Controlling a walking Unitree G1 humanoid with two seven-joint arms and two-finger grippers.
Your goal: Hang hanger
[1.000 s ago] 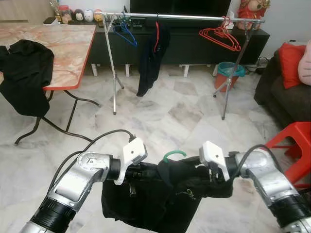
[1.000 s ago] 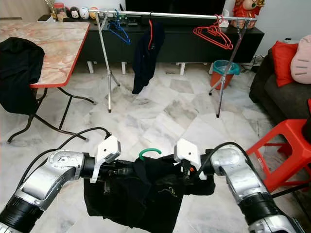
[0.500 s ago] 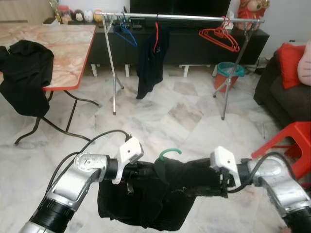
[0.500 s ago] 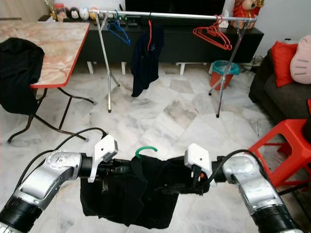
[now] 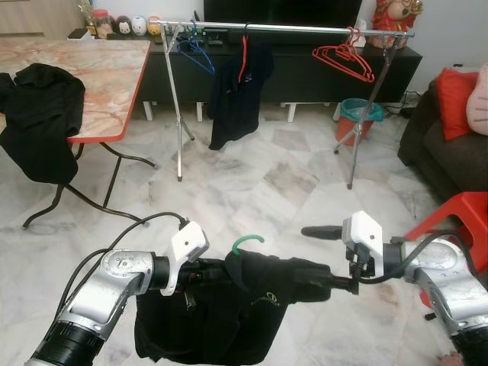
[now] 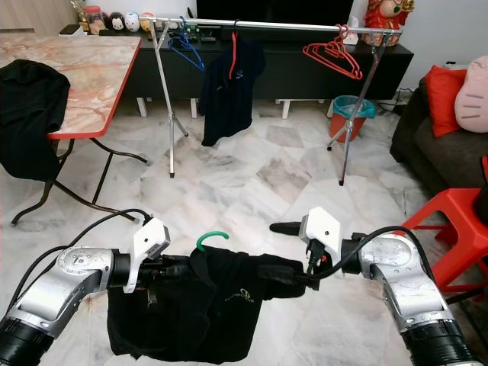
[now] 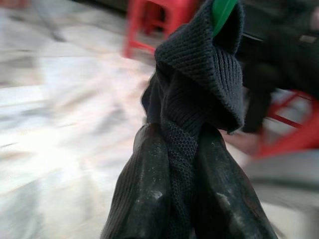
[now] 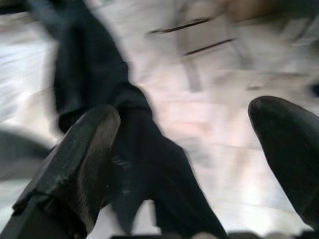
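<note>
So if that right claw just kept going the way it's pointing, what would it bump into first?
Probably the black shirt on the green hanger: the open right gripper points across at it, one finger already alongside. Depth is uncertain.

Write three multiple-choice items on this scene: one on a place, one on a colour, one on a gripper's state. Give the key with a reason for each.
1. Where does the navy shirt hang?
A. on the clothes rail
B. over the red stool
C. on the sofa

2. What colour is the hook of the hanger in the held black garment?
A. blue
B. green
C. red

3. How does the right gripper stand?
A. shut on the stool
B. shut on the hook
C. open

Key: 1 A, the shirt hangs from the rail between the blue hangers and the red hangers. 2 B, a green hook sticks up from the collar. 3 C, its two fingers stand wide apart, while the left gripper pinches the garment.
</note>
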